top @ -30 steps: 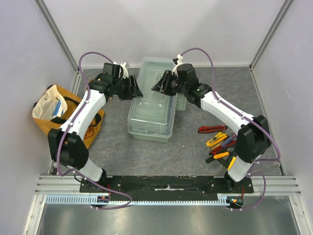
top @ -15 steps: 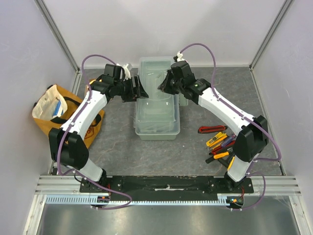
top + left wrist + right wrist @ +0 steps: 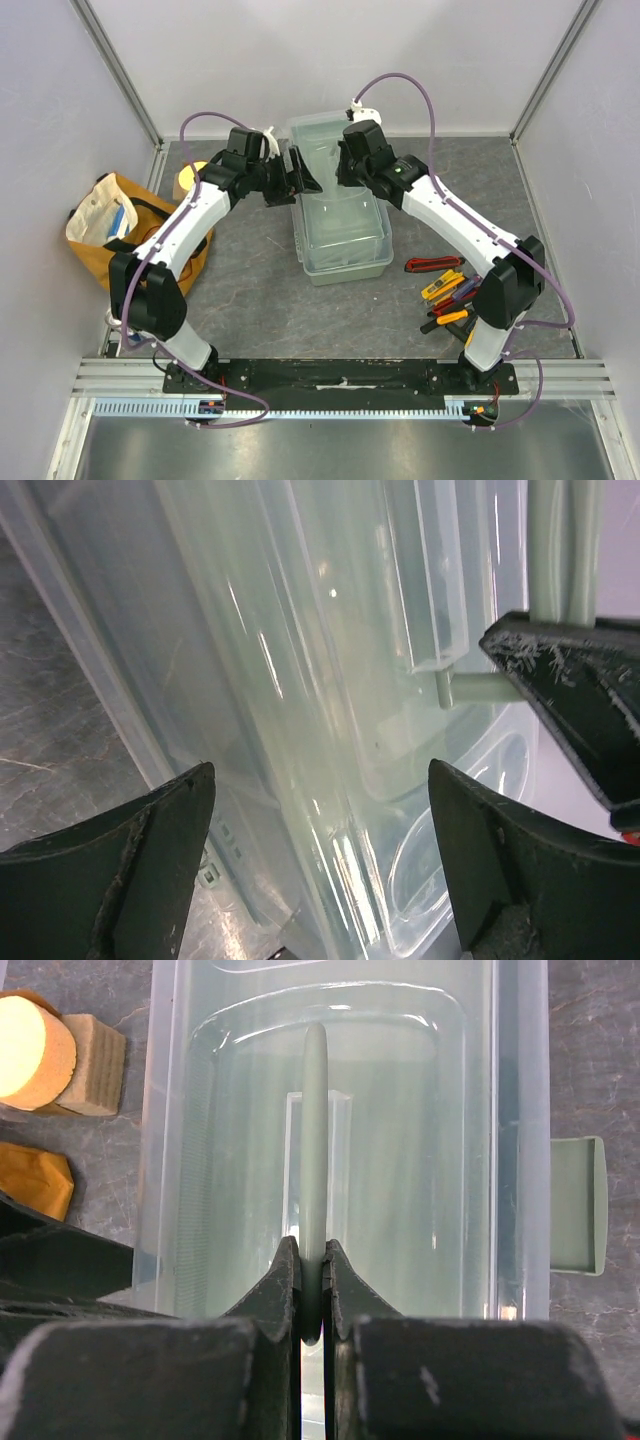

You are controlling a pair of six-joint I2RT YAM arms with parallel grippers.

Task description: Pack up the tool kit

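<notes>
- Toolbox [image 3: 345, 235] sits on the grey table [image 3: 250, 300], centre-back, between the two arms, lid shut.
- Its long axis runs far-to-near and is skewed: the far end is by the back wall and the near end swings toward the right arm's side.
- Right gripper [image 3: 312, 1290] is over the far half of the lid, fingers pinched together on the thin sage-green carry handle [image 3: 315, 1140]. The handle runs along the box's long axis.
- Left gripper [image 3: 320, 850] has its fingers spread wide and holds nothing. It is at the box's left long wall, far end, with the translucent lid straight ahead. I can't tell whether it touches the box.
- Side latch [image 3: 578, 1205] shows on the box's right wall.
- Hand tools [image 3: 450, 295] with red, yellow and black handles are piled on the table by the right arm's base, well apart from the box.
- Yellow-orange cloth bag [image 3: 110, 225] is at the left edge, with a wooden block [image 3: 95, 1050] just left of the box's far end.
</notes>
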